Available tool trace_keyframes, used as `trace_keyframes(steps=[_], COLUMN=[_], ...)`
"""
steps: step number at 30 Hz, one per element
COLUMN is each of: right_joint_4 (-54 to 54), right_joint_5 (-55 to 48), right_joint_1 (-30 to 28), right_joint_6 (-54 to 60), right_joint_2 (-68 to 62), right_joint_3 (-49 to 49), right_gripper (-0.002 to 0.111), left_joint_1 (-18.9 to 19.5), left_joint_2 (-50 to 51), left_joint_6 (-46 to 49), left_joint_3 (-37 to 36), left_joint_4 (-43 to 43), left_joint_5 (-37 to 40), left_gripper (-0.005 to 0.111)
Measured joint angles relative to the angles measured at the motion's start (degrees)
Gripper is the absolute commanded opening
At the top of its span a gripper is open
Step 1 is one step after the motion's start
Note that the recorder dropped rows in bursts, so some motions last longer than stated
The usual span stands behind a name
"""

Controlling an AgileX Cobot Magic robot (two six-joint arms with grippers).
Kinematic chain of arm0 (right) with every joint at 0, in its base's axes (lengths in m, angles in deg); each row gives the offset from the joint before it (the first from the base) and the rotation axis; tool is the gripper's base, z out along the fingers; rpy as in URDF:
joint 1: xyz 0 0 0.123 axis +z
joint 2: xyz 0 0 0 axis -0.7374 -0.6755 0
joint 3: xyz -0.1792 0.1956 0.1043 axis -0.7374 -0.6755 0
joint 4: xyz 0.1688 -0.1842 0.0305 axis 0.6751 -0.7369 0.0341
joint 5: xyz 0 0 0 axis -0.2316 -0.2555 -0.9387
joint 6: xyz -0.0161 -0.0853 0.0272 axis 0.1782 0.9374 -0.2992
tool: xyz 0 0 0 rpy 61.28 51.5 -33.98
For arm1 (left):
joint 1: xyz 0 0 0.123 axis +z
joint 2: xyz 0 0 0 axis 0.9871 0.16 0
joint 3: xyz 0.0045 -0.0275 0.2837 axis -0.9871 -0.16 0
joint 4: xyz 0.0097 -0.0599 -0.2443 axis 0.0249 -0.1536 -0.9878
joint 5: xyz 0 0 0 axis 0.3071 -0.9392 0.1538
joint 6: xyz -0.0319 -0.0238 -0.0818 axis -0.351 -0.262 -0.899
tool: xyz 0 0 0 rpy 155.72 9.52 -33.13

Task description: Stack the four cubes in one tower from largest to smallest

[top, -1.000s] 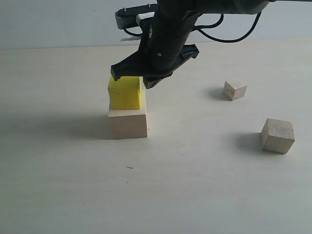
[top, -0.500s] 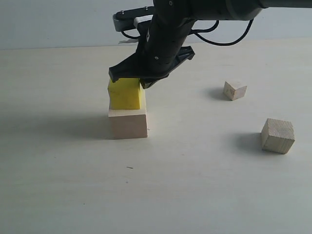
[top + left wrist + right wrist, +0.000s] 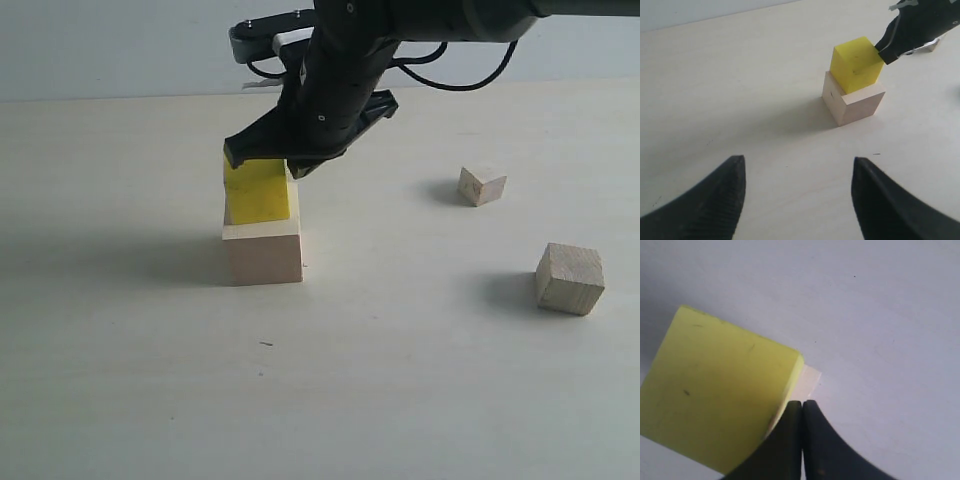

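Observation:
The bright yellow cube [image 3: 257,190] sits on the large pale wooden cube [image 3: 263,255], turned a little askew to it; both also show in the left wrist view, yellow cube [image 3: 856,63] on pale cube [image 3: 855,102]. My right gripper [image 3: 296,171] is shut with nothing between its fingers, its tips against the yellow cube's [image 3: 715,400] right side. The medium grainy wooden cube [image 3: 570,278] lies at the right front. The small wooden cube [image 3: 482,185] lies farther back right. My left gripper [image 3: 799,167] hangs open over bare table, well short of the stack.
The pale tabletop [image 3: 400,380] spreads all round the cubes. The right arm's black body and cables [image 3: 340,70] hang above and behind the stack. A grey wall [image 3: 100,40] closes the back.
The shut right gripper has barely moved against the yellow cube, which has turned slightly on the pale cube. The two loose cubes have not moved.

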Motion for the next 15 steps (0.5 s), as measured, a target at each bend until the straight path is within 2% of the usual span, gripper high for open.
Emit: trace_keyframes(steps=[8, 15], right_joint_4=[-7.97, -8.62], right_joint_5=[-3.94, -6.94], right_joint_1=[-1.37, -9.76], right_joint_6=[-6.97, -7.62], right_joint_2=[0.73, 5.09], right_joint_3=[0.0, 0.0], right_gripper=[0.0, 0.0], left_joint_1=[0.0, 0.0], left_joint_2=[0.0, 0.0], left_joint_6=[0.0, 0.0], left_joint_3=[0.0, 0.0], left_joint_4=[0.0, -0.14], left_joint_5=[0.0, 0.0], left_gripper=[0.061, 0.061])
